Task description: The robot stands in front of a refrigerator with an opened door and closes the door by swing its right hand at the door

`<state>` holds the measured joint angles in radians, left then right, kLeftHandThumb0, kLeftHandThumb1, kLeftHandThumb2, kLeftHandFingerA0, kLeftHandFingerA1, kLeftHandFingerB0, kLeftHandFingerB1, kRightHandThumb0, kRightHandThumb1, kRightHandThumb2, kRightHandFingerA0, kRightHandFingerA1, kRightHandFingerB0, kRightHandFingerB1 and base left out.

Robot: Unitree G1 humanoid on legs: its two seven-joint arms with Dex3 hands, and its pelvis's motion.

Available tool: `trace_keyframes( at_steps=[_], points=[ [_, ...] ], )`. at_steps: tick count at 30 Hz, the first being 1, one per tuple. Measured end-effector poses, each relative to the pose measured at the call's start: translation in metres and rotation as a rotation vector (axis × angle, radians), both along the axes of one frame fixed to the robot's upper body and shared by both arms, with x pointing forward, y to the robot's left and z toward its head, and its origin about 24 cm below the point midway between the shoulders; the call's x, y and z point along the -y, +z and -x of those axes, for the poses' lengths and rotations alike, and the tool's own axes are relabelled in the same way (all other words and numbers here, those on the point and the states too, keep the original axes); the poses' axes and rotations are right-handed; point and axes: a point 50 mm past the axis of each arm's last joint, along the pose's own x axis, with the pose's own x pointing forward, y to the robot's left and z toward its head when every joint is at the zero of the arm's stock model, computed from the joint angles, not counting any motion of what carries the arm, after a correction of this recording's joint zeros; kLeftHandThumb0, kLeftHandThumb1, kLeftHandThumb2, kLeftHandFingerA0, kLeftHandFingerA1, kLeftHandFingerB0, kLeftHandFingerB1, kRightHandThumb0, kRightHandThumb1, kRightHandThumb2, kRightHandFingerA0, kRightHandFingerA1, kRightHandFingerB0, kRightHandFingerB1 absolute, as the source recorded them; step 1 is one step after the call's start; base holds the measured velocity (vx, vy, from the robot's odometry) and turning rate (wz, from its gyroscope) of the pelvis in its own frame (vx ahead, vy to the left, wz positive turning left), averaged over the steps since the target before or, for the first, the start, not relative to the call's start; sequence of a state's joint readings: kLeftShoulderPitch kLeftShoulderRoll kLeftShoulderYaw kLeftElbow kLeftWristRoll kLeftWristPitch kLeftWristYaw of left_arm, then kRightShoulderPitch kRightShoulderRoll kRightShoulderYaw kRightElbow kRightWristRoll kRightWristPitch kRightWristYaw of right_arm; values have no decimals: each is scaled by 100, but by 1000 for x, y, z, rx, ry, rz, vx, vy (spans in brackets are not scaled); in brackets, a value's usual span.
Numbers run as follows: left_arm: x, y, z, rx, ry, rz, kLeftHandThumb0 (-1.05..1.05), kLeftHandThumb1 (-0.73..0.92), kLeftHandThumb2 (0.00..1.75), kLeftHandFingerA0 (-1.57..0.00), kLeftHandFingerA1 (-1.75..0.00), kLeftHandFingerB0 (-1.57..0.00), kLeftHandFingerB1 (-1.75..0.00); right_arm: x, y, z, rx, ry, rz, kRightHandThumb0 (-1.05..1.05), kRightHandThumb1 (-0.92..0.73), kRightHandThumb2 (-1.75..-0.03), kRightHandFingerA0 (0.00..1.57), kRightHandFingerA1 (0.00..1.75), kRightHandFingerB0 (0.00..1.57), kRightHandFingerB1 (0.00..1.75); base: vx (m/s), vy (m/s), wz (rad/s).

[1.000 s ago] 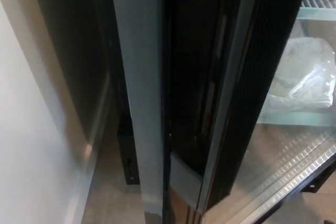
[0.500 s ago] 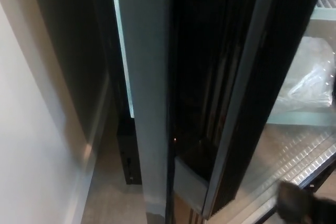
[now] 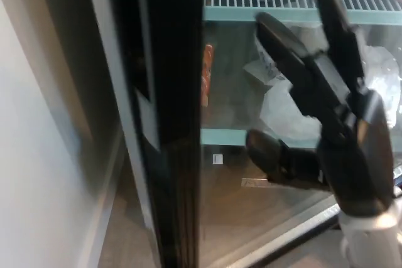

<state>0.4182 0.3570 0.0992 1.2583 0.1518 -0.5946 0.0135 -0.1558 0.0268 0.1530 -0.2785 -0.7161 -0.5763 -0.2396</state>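
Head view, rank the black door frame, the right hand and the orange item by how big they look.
1. Door frame
2. Right hand, though it's nearer the camera, so it looks enlarged
3. Orange item

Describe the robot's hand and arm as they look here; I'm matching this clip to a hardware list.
Only the right hand shows. It is matte black, with two long, thick, blocky fingers and a shorter stubby thumb joined to a bulky, rounded black palm housing. Below the palm, a pale grey-white wrist section begins. No cables or markings are visible; the picture is somewhat blurred.
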Motion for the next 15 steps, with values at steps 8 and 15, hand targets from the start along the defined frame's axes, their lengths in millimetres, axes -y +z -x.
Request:
trace_keyframes(
  at_steps=[8, 15],
  points=[
    [0, -1, -6, 15, -6, 1, -62, 66, 101, -36, -51, -22, -44, -18, -14, -47, -132, -16, 104, -66, -70, -101, 3, 33, 3, 32, 0, 0, 0],
    [0, -1, -7, 17, -8, 2, -64, 76, 65, -46, -37, -38, -34, -27, -42, -82, -322, -65, 225, -66, -69, -100, 2, 34, 4, 35, 0, 0, 0]
  ],
)
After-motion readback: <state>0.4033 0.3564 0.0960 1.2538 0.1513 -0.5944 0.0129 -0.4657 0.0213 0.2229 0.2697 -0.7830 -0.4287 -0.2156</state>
